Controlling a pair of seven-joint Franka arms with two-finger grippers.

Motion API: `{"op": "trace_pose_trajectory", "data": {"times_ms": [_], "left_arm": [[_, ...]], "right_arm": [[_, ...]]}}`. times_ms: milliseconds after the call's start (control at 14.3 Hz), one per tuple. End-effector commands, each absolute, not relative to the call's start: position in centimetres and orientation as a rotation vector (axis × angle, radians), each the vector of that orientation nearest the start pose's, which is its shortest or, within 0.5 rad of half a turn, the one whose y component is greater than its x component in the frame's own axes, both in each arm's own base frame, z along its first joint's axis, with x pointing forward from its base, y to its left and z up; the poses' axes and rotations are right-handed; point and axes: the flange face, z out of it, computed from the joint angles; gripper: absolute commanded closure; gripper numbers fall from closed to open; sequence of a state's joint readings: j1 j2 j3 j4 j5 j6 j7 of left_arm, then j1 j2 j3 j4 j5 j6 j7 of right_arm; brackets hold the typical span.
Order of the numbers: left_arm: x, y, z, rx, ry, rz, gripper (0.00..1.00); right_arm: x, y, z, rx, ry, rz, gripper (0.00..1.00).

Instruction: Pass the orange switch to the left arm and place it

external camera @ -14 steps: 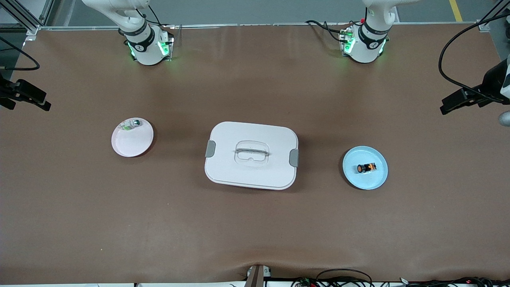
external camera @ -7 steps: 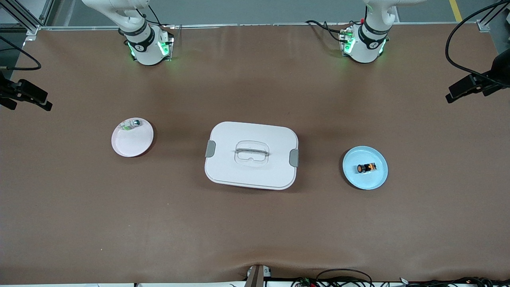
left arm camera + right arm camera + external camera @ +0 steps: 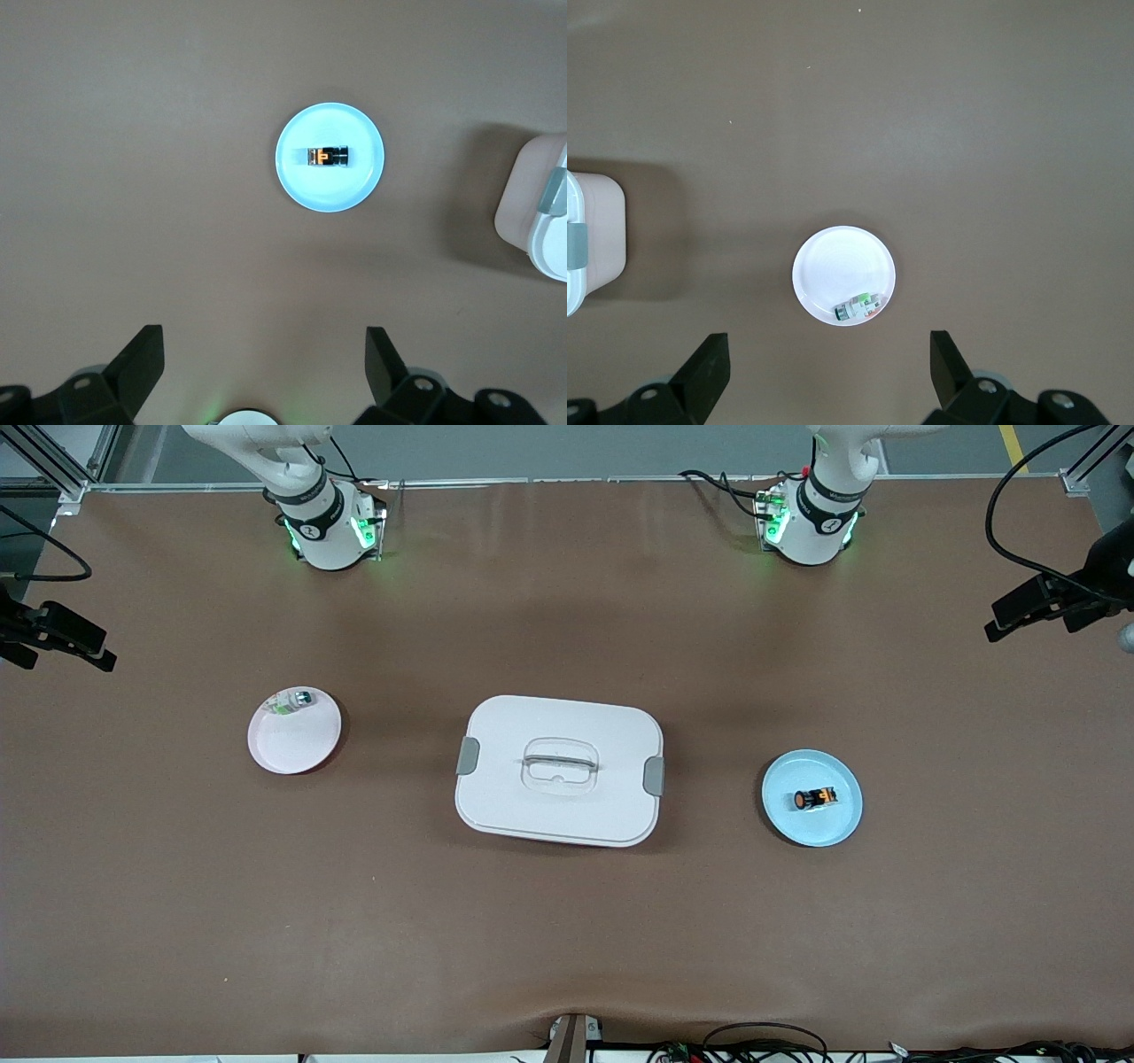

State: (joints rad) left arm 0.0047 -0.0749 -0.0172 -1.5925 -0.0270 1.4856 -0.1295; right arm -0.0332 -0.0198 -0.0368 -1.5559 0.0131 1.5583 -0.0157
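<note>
Pre-grasp stage. Orange switch [image 3: 815, 798] lies on its side on the blue plate [image 3: 842, 824], toward the left arm's end, well apart from the box [image 3: 558, 771]. Left gripper [image 3: 264, 365] hangs high over the plate, fingers wide apart, empty. Right gripper [image 3: 830, 367] waits over the white plate [image 3: 833, 266], also spread, empty. Next: left descends onto the switch.

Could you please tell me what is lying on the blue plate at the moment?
Only the orange switch lies on its side on the blue plate; whatever is beneath the switch is hidden.
</note>
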Motion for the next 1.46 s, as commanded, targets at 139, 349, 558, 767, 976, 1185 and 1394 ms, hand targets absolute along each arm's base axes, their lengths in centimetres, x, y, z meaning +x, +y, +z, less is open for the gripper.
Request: {"op": "trace_pose_trajectory", "data": {"times_ms": [139, 349, 558, 767, 976, 1185, 1394], "left_arm": [[50.3, -2.7, 65.2, -3.182, -0.103, 0.044, 0.00], [49.9, -4.0, 65.4, -3.174, -0.059, 0.056, 0.00], [50.5, -4.4, 66.2, -3.173, -0.054, 0.027, 0.00], [51.0, -4.4, 65.9, -3.171, -0.044, 0.034, 0.00], [51.2, -4.2, 65.6, -3.180, -0.051, 0.045, 0.00], [51.4, -4.1, 65.6, -3.176, -0.068, 0.042, 0.00], [51.4, -4.3, 65.5, -3.171, -0.071, 0.051, 0.00]], "right_arm": [[54.7, -3.6, 64.5, -3.147, 0.066, -0.036, 0.00], [54.7, -3.6, 64.5, -3.149, 0.063, -0.036, 0.00], [54.7, -3.6, 64.5, -3.149, 0.063, -0.033, 0.00], [54.7, -3.6, 64.5, -3.149, 0.066, -0.036, 0.00], [54.7, -3.6, 64.5, -3.149, 0.066, -0.036, 0.00], [54.7, -3.6, 64.5, -3.149, 0.066, -0.036, 0.00], [54.7, -3.5, 64.5, -3.149, 0.063, -0.036, 0.00]]}}
